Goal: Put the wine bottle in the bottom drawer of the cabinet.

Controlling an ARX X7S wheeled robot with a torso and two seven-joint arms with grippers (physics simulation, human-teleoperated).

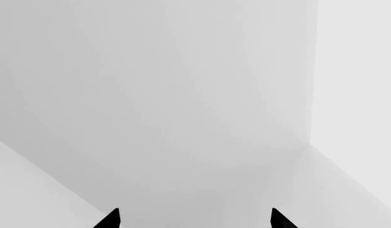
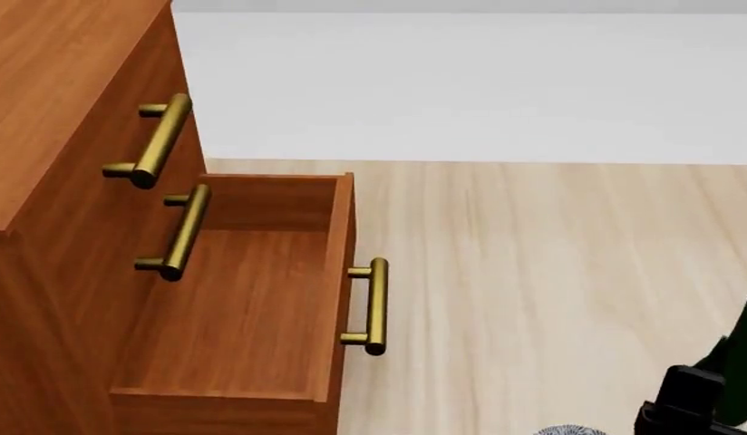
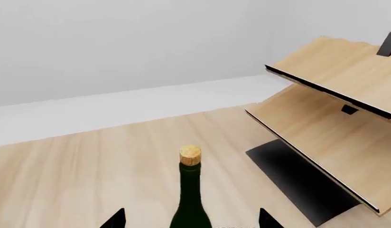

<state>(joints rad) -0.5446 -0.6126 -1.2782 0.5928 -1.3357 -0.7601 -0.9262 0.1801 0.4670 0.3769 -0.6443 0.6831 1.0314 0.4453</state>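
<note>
Wine bottle (image 3: 190, 194), dark green glass with tan cork, stands between our right pincer's (image 3: 191, 219) tips, not yet held; next we grip and carry it into the open reddish-brown bottom drawer (image 2: 235, 308). Left pincer (image 1: 194, 219) gapes empty.

Pale slanted wood rack (image 3: 335, 123), light plank floor (image 2: 555, 272).
</note>
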